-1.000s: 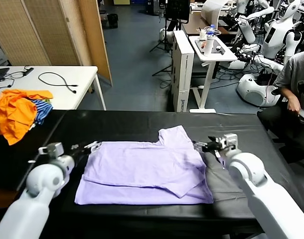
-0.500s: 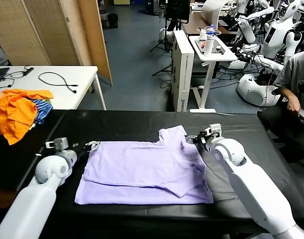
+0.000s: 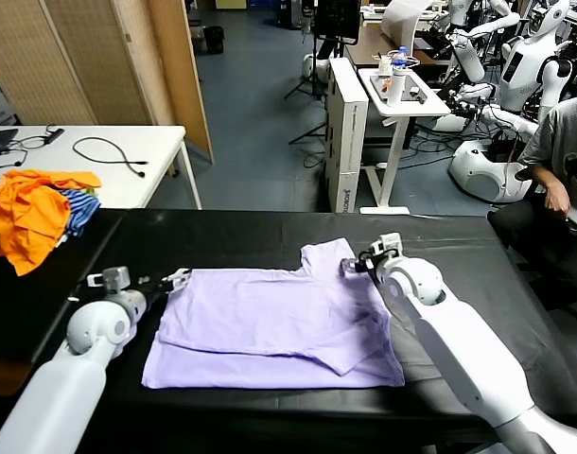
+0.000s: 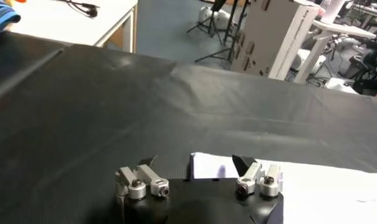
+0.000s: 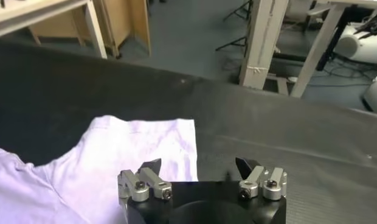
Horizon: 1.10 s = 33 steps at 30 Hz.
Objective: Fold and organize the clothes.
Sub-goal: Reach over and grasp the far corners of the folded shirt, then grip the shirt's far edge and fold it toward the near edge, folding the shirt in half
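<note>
1. Both arms have advanced since the earlier frames: the right gripper [image 3: 358, 264] has travelled inward from beyond the garment's edge to the raised sleeve, and the left gripper [image 3: 166, 280] has crept closer to the near shoulder corner.
2. Location of the task item: the lavender T-shirt [image 3: 279, 326] lies flat and partly folded on the black surface [image 3: 241, 236], between the two grippers, with one sleeve [image 3: 328, 257] projecting toward the far edge, just ahead of the right fingers.
3. Handling assessment: thin cotton, light, fully limp and not fragile. It should drape and slide readily on the smooth covering, so a single layer may slip or drag the fold beneath it. Judged best hold points are the hem corners and sleeve edges, pinched at the very margin.
4. Right fingers: in the right wrist view the gripper [image 5: 199, 165] stands parted, one fingertip over the sleeve cloth [image 5: 146, 152], the other over bare covering. Nothing is held; contact with the fabric cannot be confirmed.
5. Left fingers: in the left wrist view the gripper [image 4: 194, 163] is likewise parted, the shirt's corner [image 4: 213, 165] lying between and just ahead of the fingertips. No grip yet.
6. Orange garments [image 3: 28, 213] lie well off to the left side, away from both sets of fingers.
</note>
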### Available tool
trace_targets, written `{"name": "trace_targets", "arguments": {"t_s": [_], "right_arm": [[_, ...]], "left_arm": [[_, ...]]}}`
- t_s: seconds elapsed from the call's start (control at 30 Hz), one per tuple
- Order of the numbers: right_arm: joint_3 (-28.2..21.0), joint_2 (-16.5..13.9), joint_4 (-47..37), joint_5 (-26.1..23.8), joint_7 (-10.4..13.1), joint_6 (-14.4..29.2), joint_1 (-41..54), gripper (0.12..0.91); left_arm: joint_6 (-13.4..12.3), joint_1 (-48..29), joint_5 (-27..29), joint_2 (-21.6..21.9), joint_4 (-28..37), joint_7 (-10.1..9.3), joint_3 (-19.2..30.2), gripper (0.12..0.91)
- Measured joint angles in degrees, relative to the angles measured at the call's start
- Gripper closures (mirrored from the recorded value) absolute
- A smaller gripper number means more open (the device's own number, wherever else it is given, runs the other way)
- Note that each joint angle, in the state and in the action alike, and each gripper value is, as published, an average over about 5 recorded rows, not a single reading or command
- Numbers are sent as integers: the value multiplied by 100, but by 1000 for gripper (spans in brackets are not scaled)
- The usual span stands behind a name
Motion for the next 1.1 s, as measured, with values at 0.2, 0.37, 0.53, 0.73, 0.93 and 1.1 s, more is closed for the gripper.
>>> {"name": "trace_targets", "arguments": {"t_s": [0.2,0.37,0.53,0.73,0.93,1.1], "right_arm": [[-5,-4,-15,-1,-34,3,-13,543],[-9,-8,-57,-2,-76,4,-18,697],[-6,-3,-75,-47,-143,5,-43,822],[70,-12,17,-136,-178,5,-131,885],[185,-86,213,-142,-178,32,-284,885],[276,-208,467,-120,-187,194,-408,885]], "left_arm": [[-10,-52,67,19,80,112,39,352],[-19,-68,93,40,112,158,65,476],[-22,-67,104,51,106,199,90,706],[-43,-67,113,61,68,240,105,831],[-68,-32,107,93,-34,273,89,862],[-88,61,27,191,-197,277,50,884]]}}
